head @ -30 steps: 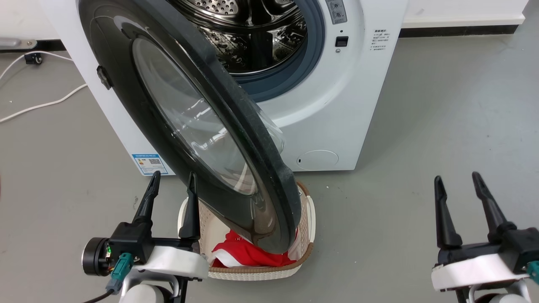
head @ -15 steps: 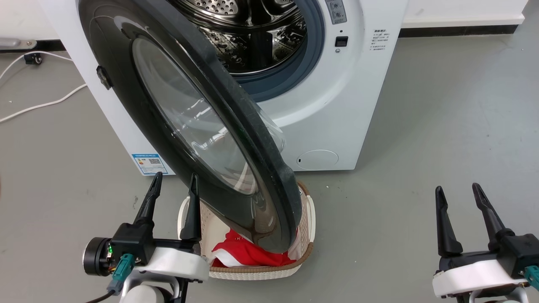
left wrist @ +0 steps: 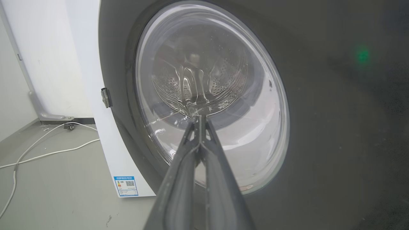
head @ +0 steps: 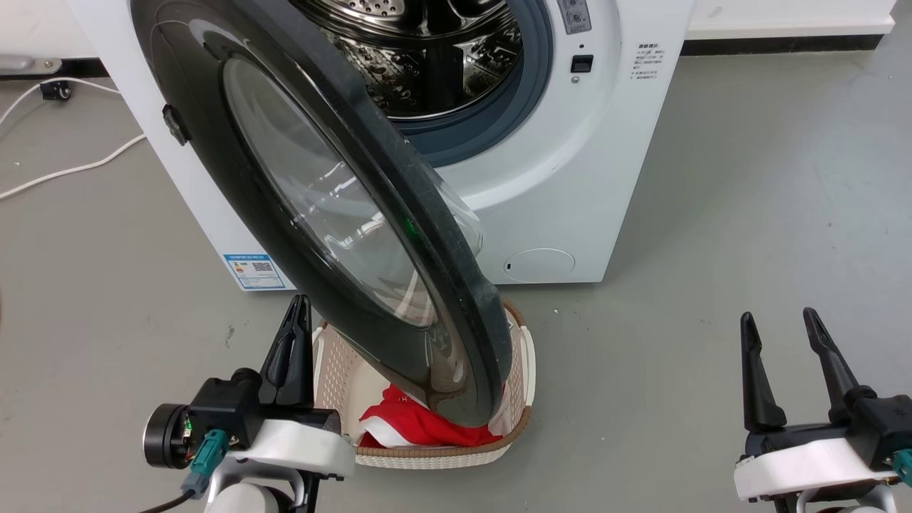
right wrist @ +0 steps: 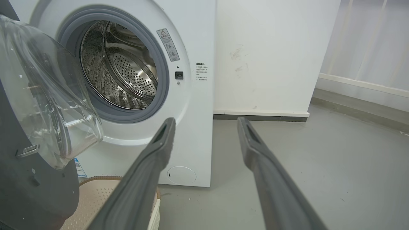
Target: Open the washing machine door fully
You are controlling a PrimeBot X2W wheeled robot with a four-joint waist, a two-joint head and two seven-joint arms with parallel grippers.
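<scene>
The white washing machine [head: 570, 185] stands ahead with its steel drum [head: 427, 57] exposed. Its door [head: 320, 206], black rim around clear glass, hangs partly open, swung out toward me over a basket. My left gripper [head: 299, 308] is shut on nothing, just left of the door's lower rim. In the left wrist view its closed fingers [left wrist: 198, 118] point at the door's outer glass [left wrist: 211, 95]. Low at the right my right gripper [head: 778, 319] is open and empty, well clear of the machine; its wrist view shows the door's inner glass bowl [right wrist: 44, 105] and the drum [right wrist: 121, 67].
A woven laundry basket [head: 520, 370] with red cloth [head: 413, 424] sits on the floor under the door's free edge. White cables [head: 64, 171] lie on the grey floor at the left. A wall stands behind the machine.
My left gripper has shut its fingers and sits slightly lower. The right gripper dropped a little. The view shifted slightly; the door looks unmoved.
</scene>
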